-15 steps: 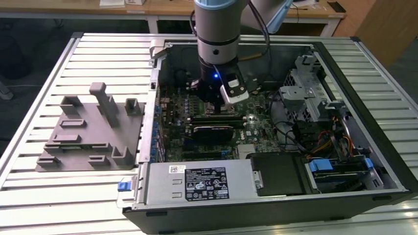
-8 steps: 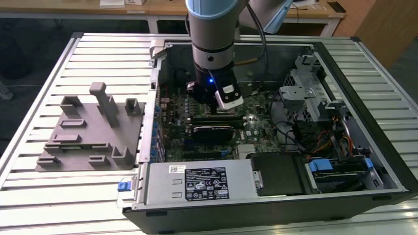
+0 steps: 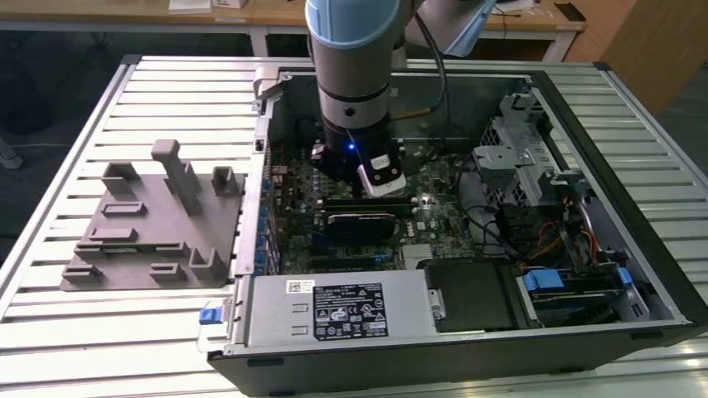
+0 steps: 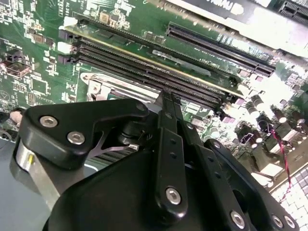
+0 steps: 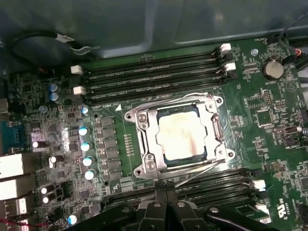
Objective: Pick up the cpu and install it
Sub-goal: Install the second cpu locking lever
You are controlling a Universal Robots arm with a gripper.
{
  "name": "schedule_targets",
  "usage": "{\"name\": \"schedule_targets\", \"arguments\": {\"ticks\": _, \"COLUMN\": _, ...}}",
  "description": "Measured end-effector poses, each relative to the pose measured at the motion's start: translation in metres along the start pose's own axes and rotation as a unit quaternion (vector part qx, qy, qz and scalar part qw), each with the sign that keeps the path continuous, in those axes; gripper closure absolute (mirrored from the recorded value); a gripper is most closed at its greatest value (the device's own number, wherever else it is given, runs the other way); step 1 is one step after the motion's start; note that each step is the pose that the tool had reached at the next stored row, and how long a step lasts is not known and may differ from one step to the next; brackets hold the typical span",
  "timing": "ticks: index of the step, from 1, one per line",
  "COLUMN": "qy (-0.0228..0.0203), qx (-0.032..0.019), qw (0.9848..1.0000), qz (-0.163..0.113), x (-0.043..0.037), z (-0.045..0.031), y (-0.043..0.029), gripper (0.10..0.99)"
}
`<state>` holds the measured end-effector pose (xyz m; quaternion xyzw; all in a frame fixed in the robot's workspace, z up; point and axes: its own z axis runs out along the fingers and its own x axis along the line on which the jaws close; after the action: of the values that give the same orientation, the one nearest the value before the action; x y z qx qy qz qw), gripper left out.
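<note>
Cpu (image 5: 182, 134) sits in the socket (image 5: 144, 144), end effector (image 5: 166, 195) beside.

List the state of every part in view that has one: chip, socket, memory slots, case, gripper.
cpu: seated flat in the socket, silvery top showing.
socket frame: down around the cpu.
memory slots: one filled, the others empty.
computer case: lying on its side, panel off.
gripper: shut, holding nothing, poised over the motherboard beside the socket.

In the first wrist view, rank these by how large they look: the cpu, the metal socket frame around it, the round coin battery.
1. The metal socket frame, the largest; it encloses the chip.
2. The cpu, inside that frame.
3. The coin battery, clearly smallest.
All three lie on the same board, so nearness hardly skews the order.
</note>
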<state>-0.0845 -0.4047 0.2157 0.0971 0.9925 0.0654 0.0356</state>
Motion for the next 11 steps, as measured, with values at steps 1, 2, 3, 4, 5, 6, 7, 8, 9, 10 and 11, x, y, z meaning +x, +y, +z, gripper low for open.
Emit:
{"name": "schedule_targets", "arguments": {"ticks": 1, "qy": 0.0007, "qx": -0.0037, "qw": 1.0000, "qz": 0.000, "x": 0.0001, "z": 0.0004, "y": -0.0013, "gripper": 0.980}}
{"name": "schedule_targets", "arguments": {"ticks": 2, "qy": 0.0016, "qx": -0.0083, "qw": 1.0000, "qz": 0.000, "x": 0.0004, "z": 0.0009, "y": -0.0025, "gripper": 0.980}}
{"name": "schedule_targets", "arguments": {"ticks": 3, "qy": 0.0025, "qx": -0.0127, "qw": 0.9999, "qz": 0.000, "x": 0.0007, "z": 0.0014, "y": -0.0036, "gripper": 0.980}}
{"name": "schedule_targets", "arguments": {"ticks": 4, "qy": 0.0034, "qx": -0.0168, "qw": 0.9999, "qz": 0.000, "x": 0.0011, "z": 0.0018, "y": -0.0047, "gripper": 0.980}}
{"name": "schedule_targets", "arguments": {"ticks": 5, "qy": 0.0042, "qx": -0.0207, "qw": 0.9998, "qz": 0.000, "x": 0.0018, "z": 0.0024, "y": -0.0057, "gripper": 0.980}}
{"name": "schedule_targets", "arguments": {"ticks": 6, "qy": 0.0048, "qx": -0.0244, "qw": 0.9997, "qz": 0.001, "x": 0.0024, "z": 0.0031, "y": -0.0064, "gripper": 0.980}}
{"name": "schedule_targets", "arguments": {"ticks": 7, "qy": 0.0055, "qx": -0.0273, "qw": 0.9996, "qz": 0.000, "x": 0.0032, "z": 0.0039, "y": -0.0068, "gripper": 0.980}}
{"name": "schedule_targets", "arguments": {"ticks": 8, "qy": 0.0060, "qx": -0.0296, "qw": 0.9995, "qz": 0.000, "x": 0.0038, "z": 0.0051, "y": -0.0071, "gripper": 0.980}}
{"name": "schedule_targets", "arguments": {"ticks": 9, "qy": 0.0064, "qx": -0.0318, "qw": 0.9995, "qz": 0.000, "x": 0.0045, "z": 0.0064, "y": -0.0074, "gripper": 0.980}}
{"name": "schedule_targets", "arguments": {"ticks": 10, "qy": 0.0068, "qx": -0.0339, "qw": 0.9994, "qz": 0.000, "x": 0.0053, "z": 0.0076, "y": -0.0077, "gripper": 0.980}}
{"name": "schedule_targets", "arguments": {"ticks": 11, "qy": 0.0072, "qx": -0.0358, "qw": 0.9993, "qz": 0.000, "x": 0.0059, "z": 0.0089, "y": -0.0080, "gripper": 0.980}}
